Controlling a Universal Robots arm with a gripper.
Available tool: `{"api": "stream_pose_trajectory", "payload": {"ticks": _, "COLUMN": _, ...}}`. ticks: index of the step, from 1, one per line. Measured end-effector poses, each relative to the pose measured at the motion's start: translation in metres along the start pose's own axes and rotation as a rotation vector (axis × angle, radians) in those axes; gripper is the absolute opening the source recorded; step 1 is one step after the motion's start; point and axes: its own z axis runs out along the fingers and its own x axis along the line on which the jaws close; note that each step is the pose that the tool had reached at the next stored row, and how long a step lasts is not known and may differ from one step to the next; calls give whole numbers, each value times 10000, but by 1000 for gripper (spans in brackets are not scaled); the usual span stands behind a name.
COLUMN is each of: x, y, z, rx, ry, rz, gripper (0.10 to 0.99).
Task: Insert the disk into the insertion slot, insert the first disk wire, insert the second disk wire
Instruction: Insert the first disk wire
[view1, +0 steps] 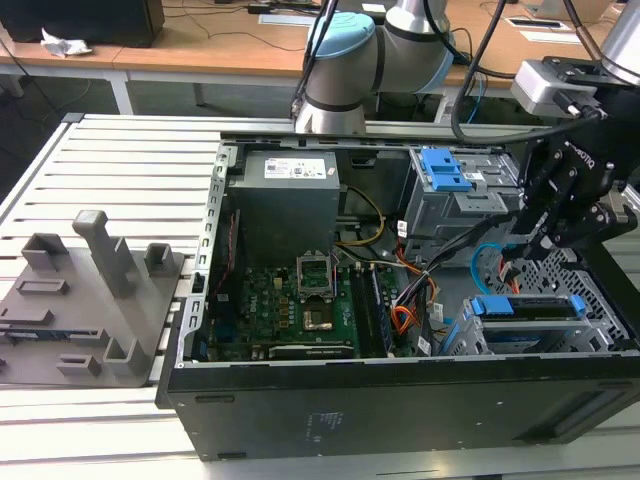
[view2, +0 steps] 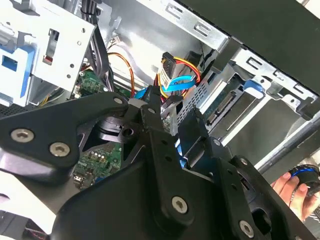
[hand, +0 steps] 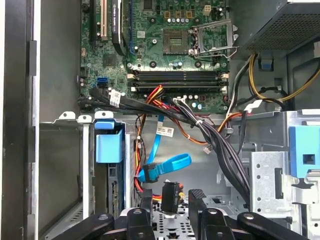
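Slats of pale aluminium make up the tabletop (view1: 110, 160). It carries an open black computer case (view1: 400, 400) lying on its side and, toward the exterior view's left, a grey fixture block (view1: 90, 290) with upright posts. Behind it stand wooden desks (view1: 200, 50), one bearing a crumpled white wad (view1: 63, 43). The robot arm's grey and light-blue joint (view1: 345, 60) rises at the tabletop's far edge.

Inside the case, the disk (view1: 525, 310) in its blue carrier sits within the insertion slot (view1: 455, 335), in the corner toward the exterior view's right. The claw (hand: 171, 200) hangs over that cage with its fingers (hand: 146, 202) parted. A black connector (hand: 170, 192) on red, yellow and black wires stands between them, with a gap showing on each side. Just beside it the second disk wire (hand: 170, 164) curves in a loose loop, its plug end near the connector. In the second wrist view a person's hand (view2: 289, 192) shows beyond the cage, curled round a dark object with a blue ring.
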Motion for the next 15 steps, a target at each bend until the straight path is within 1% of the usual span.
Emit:
{"api": "stream_pose_trajectory", "payload": {"ticks": 1, "x": 0, "y": 2, "z": 31, "rx": -1, "ry": 9, "rz": 1, "gripper": 420}}
{"api": "stream_pose_trajectory", "payload": {"ticks": 2, "x": 2, "y": 2, "z": 43, "rx": -1, "ry": 12, "rz": 1, "gripper": 420}}
{"api": "stream_pose_trajectory", "payload": {"ticks": 4, "x": 11, "y": 7, "z": 53, "rx": -1, "ry": 13, "rz": 4, "gripper": 420}}
{"api": "stream_pose_trajectory", "payload": {"ticks": 6, "x": 43, "y": 10, "z": 69, "rx": -1, "ry": 12, "rz": 0, "gripper": 420}}
{"api": "stream_pose_trajectory", "payload": {"ticks": 13, "x": 46, "y": 10, "z": 69, "rx": 0, "ry": 17, "rz": 2, "gripper": 408}}
{"api": "stream_pose_trajectory", "payload": {"ticks": 15, "x": 46, "y": 10, "z": 69, "rx": 0, "ry": 18, "rz": 2, "gripper": 278}}
